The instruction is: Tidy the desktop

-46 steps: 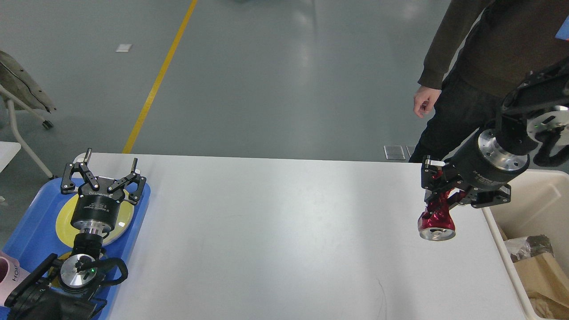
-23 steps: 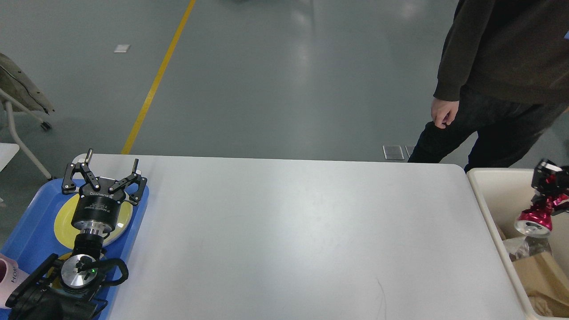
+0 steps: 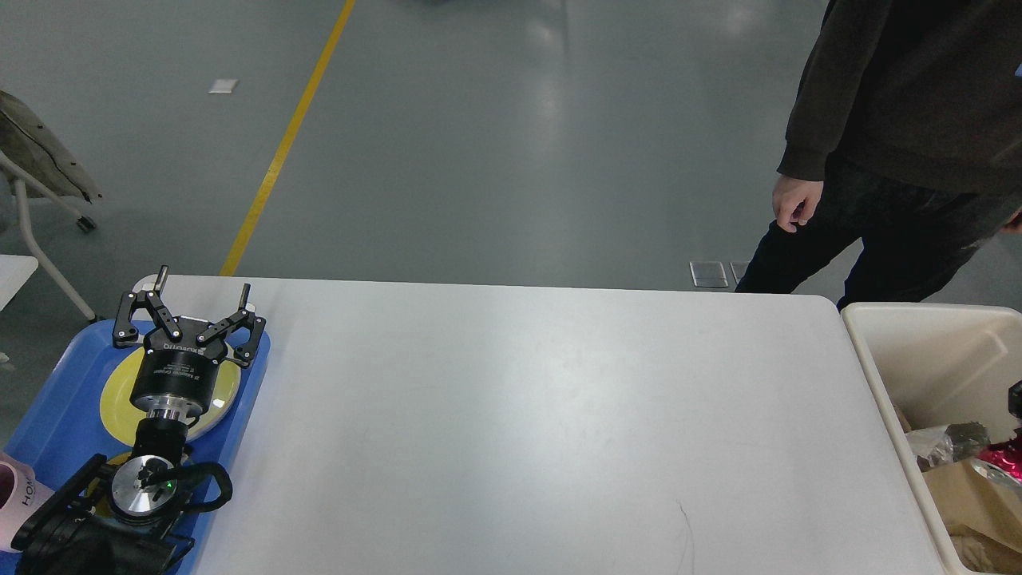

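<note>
Gone from mid-right since a second ago: right gripper (image 3: 1016, 399) with red can (image 3: 1003, 461), now a sliver at the right edge over the cream bin (image 3: 918, 335); jaw state impossible to tell. White desktop (image 3: 527, 415) spanning centre frame. Lower left, left gripper (image 3: 188, 315) above yellow plate (image 3: 120, 391) on blue tray (image 3: 56, 415), jaws spread wide, holding nothing.

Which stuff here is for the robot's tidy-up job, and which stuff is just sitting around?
For the job:
- the desktop, the white table being tidied
- the left hand, open over the blue tray
- the cream bin, holding paper rubbish, and a crushed red can still in the right hand

Just around:
- the yellow plate on the tray
- the person standing behind the table
- the yellow floor line
</note>
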Robot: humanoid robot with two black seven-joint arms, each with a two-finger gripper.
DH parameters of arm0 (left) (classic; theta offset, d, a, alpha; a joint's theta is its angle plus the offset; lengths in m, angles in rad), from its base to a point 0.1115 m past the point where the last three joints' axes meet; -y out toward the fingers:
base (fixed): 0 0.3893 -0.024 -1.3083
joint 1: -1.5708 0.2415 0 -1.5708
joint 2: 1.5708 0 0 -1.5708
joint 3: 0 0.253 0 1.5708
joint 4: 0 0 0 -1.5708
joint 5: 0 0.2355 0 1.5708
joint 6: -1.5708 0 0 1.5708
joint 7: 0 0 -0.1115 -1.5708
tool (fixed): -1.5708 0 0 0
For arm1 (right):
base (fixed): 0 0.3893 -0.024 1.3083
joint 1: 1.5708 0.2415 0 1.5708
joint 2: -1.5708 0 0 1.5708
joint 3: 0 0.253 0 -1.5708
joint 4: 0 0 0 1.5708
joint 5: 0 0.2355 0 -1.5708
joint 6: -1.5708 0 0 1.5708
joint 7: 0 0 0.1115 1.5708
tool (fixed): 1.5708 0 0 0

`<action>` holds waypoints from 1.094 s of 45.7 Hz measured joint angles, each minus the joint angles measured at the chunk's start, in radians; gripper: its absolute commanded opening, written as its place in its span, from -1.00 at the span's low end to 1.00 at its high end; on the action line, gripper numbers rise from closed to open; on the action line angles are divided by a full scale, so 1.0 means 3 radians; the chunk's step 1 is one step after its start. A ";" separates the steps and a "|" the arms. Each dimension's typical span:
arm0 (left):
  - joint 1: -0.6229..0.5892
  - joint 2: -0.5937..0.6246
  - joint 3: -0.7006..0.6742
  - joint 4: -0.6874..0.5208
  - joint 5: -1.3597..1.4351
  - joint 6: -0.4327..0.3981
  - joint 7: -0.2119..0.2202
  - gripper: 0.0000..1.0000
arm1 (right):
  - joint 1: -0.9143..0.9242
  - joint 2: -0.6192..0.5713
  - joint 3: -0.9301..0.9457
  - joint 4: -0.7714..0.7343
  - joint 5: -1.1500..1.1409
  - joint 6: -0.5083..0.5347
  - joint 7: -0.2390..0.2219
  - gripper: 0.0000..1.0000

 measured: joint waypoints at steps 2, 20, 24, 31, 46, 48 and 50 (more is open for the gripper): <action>-0.0001 0.0000 0.0000 0.0000 0.0000 0.0000 0.0000 0.93 | -0.0225 0.0113 0.0084 -0.0165 0.0000 -0.0131 -0.0001 -1.00; -0.0001 0.0000 -0.0001 0.0000 0.0000 0.0000 0.0000 0.93 | -0.1319 0.0921 0.0243 -0.1394 0.0005 -0.0611 -0.0001 -1.00; -0.0001 0.0000 -0.0003 0.0000 0.0000 0.0000 0.0000 0.93 | -0.1348 0.0949 0.0240 -0.1409 0.0005 -0.0700 -0.0001 -1.00; -0.0001 0.0000 -0.0003 0.0000 0.0000 0.0000 0.0000 0.93 | -0.1400 0.0957 0.0252 -0.1410 0.0005 -0.0745 -0.0005 -0.47; 0.0000 0.0000 -0.0003 0.0000 0.0000 0.0000 0.0000 0.93 | -0.1434 0.0964 0.0220 -0.1410 -0.0026 -0.0835 -0.0001 1.00; 0.0000 0.0000 -0.0003 0.0000 0.0000 0.0000 0.0000 0.93 | -0.1428 0.0961 0.0222 -0.1410 -0.0026 -0.0842 -0.0001 1.00; 0.0000 0.0000 -0.0003 0.0000 0.0000 0.0000 0.0000 0.93 | -0.1424 0.0956 0.0224 -0.1411 -0.0026 -0.0846 -0.0001 1.00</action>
